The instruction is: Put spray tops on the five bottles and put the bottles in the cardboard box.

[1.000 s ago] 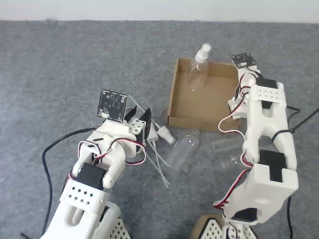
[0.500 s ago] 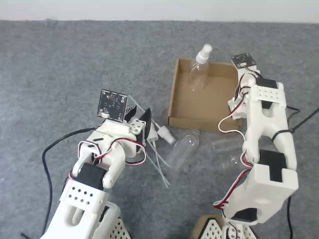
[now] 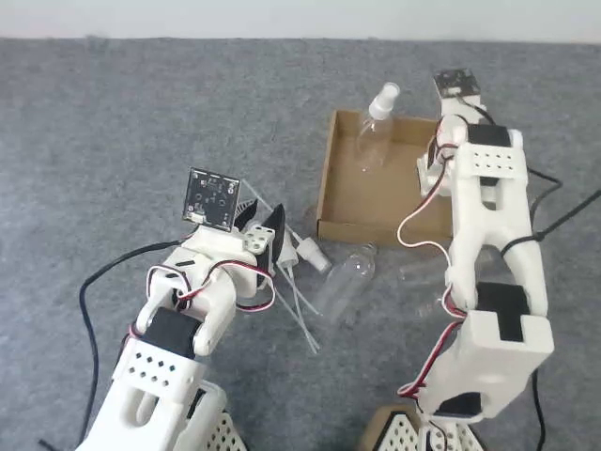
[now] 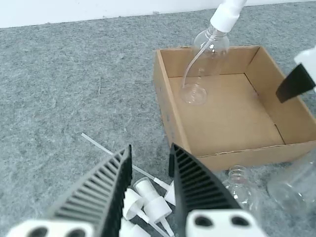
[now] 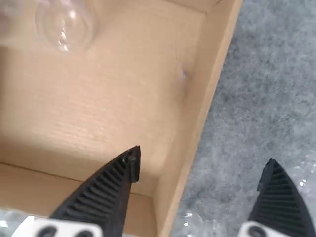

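Fuzzy grey felt surface [image 3: 141, 122]; shallow corrugated cardboard box [image 3: 380, 202] at two o'clock from the left pincer [image 4: 150, 150], slightly parted over white plastic spray tops [image 4: 148, 197]; right pincer [image 5: 203, 157] gapes astride the box wall; clear capped bottle [image 3: 374, 136] inside.

high: overhead, wide | left wrist: low, oblique | right wrist: close, probably downward | shared: cardboard box [image 3: 376, 202]

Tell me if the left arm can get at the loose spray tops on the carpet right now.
Probably yes. The left gripper hangs slightly parted close over the spray tops, and nothing lies between them. The cardboard box sits off to one side, out of the way.
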`<state>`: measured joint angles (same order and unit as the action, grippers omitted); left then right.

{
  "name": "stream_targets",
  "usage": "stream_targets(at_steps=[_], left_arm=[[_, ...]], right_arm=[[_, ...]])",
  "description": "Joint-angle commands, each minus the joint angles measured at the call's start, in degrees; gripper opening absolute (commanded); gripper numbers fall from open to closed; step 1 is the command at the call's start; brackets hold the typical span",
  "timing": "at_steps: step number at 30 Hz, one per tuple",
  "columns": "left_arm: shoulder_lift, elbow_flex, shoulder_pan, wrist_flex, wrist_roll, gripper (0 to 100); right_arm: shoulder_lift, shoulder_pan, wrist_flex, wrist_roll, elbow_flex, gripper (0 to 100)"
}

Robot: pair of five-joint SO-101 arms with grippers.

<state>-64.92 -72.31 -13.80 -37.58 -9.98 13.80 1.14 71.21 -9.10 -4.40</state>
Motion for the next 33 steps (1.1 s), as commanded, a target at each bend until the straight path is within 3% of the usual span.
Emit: stream_targets(at_steps=[1, 9, 14, 20, 33], left_arm=[[-0.8, 0.4, 0.2, 1.4, 0.8, 11], [-0.8, 0.4, 0.1, 1.4, 0.9, 11], [-0.8, 0.4, 0.2, 1.4, 0.9, 11], [-0.8, 0.4, 0.1, 1.4, 0.9, 11], [-0.8, 0.4, 0.0, 1.4, 0.9, 11]], right_arm=[[-1.5, 1.1, 5.0, 1.6, -7.1, 34.0], [-5.1, 8.5, 17.9, -1.5, -17.1, 34.0], [-6.3, 15.0, 20.8, -4.8, -17.2, 34.0], [1.1, 21.9, 19.4, -5.5, -17.1, 34.0], [18.6, 23.1, 9.4, -5.5, -17.2, 33.1]])
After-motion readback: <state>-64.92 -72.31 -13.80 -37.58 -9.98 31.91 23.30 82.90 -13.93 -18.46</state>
